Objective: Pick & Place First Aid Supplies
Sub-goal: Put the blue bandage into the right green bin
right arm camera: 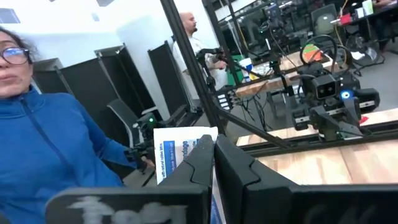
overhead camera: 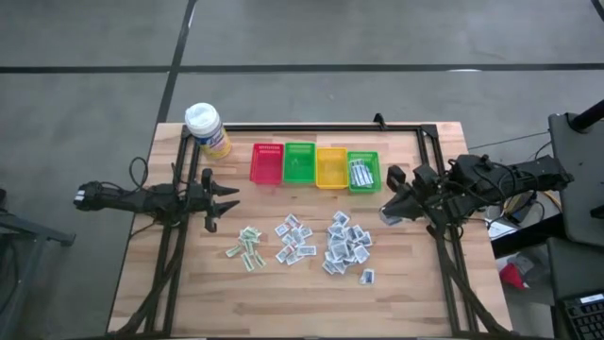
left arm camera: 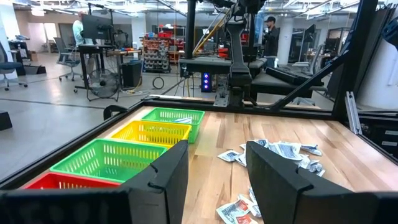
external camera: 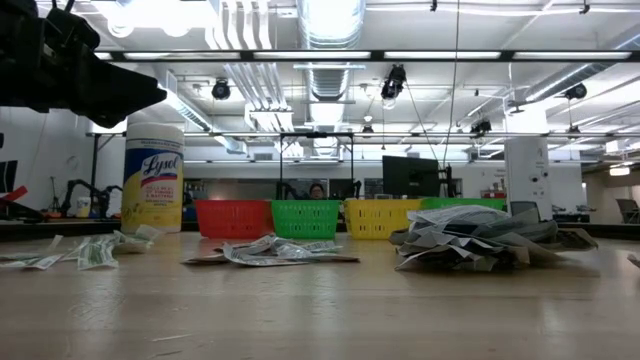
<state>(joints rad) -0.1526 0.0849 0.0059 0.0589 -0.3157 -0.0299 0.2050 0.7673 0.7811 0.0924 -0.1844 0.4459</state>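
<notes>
Pale wooden boards form the tabletop [overhead camera: 283,283], framed by a dark rail, with an open workshop beyond. At the right of the high view, the right gripper [overhead camera: 389,212] is pressed together on one white packet [right arm camera: 180,155], which is seen pinched flat between its fingers in the right wrist view, raised just below the rightmost green basket [overhead camera: 363,173]. At the left of the same view, the left gripper [overhead camera: 225,201] is held spread and empty near the table's left edge.

Outward from these, the loose first aid supplies [overhead camera: 347,246] are spread in three heaps across the middle of the frame, the largest at the right. Some packets already lie in the rightmost basket.

Each packet is small, flat and rectangular, white with grey-blue or green print. They are judged light, thin and easily creased, prone to sliding and to lifting in pairs; a raised edge at a heap's border is judged the best hold.
</notes>
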